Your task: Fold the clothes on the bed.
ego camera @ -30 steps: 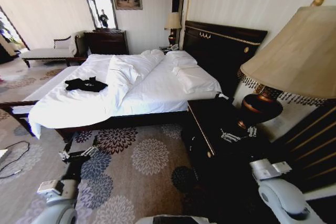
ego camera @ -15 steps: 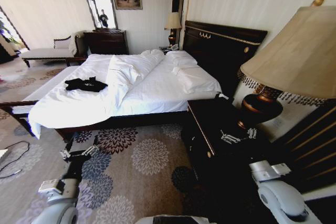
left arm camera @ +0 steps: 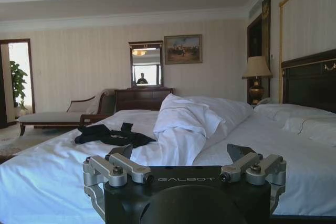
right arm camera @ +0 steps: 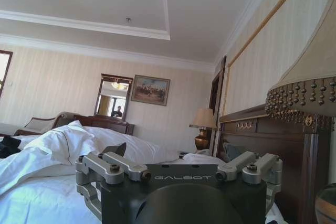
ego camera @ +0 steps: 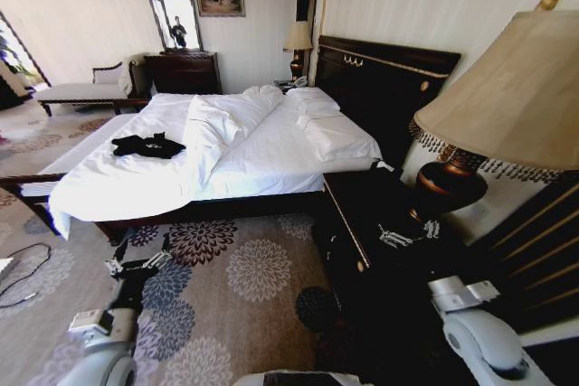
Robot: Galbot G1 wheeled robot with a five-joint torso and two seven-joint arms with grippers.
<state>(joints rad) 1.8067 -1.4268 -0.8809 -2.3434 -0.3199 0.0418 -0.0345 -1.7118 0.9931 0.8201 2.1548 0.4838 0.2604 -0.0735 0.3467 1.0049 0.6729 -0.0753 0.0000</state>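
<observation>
So the black T-shirt (ego camera: 147, 145) is lying crumpled on the bed (ego camera: 271, 155), left of centre in the head view, just left of the bunched-up duvet (ego camera: 213, 128). The left gripper (ego camera: 137, 264) hangs low over the flowery carpet (ego camera: 244, 287) at lower left, fingers spread apart, holding nothing. The right gripper (ego camera: 409, 236) sits over the dark nightstand (ego camera: 362, 214) at right, next to the lamp (ego camera: 493, 101), also spread and empty.

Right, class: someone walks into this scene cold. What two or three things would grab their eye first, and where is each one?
Probably the black T-shirt, crumpled on the white bed, on the side near the chaise, far from the pillows. Next, the big fringed lampshade close at the head view's right edge, above the dark nightstand. Both grippers are open and low: the left gripper over the floral carpet, the right gripper above the nightstand.
</observation>
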